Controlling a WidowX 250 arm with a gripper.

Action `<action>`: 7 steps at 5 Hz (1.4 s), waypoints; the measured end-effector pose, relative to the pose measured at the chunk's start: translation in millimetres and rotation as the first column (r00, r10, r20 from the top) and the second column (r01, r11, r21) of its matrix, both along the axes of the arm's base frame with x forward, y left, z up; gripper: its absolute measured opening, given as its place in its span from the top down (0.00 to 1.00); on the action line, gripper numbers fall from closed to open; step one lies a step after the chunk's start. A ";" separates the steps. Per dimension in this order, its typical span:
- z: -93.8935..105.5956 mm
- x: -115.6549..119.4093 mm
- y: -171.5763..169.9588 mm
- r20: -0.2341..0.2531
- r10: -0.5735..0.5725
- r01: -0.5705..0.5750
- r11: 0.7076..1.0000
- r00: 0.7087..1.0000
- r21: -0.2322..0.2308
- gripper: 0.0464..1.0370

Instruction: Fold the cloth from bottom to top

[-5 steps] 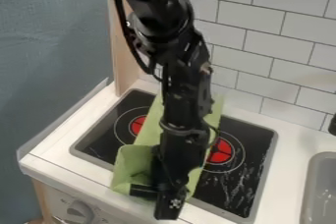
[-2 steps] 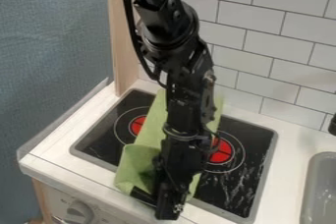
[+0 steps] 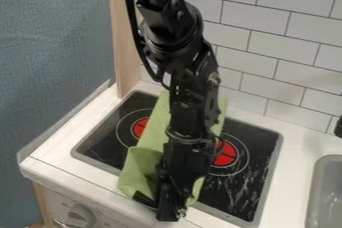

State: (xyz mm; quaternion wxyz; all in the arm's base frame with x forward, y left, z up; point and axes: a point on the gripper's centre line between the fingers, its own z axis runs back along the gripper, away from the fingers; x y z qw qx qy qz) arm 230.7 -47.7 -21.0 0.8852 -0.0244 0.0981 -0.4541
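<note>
Claw slightly shifted at front of stove.
Cloth is laid from it toward stove's back; claw's closure cannot be told.

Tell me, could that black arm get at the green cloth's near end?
Probably yes: its gripper is down at the near end of the green cloth, and nothing seems to stand between them.

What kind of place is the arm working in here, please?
It looks like a toy kitchen: there is a stovetop with red burners, a grey sink and a white tiled wall.
</note>
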 end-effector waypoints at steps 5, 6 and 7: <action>50.3 6.8 3.6 0.071 0.059 -0.059 0.998 0.996 -0.006 1.00; 64.0 13.6 1.3 0.085 0.073 -0.072 0.997 0.994 -0.015 1.00; 81.7 29.2 1.7 0.128 0.091 -0.086 0.995 0.988 -0.042 1.00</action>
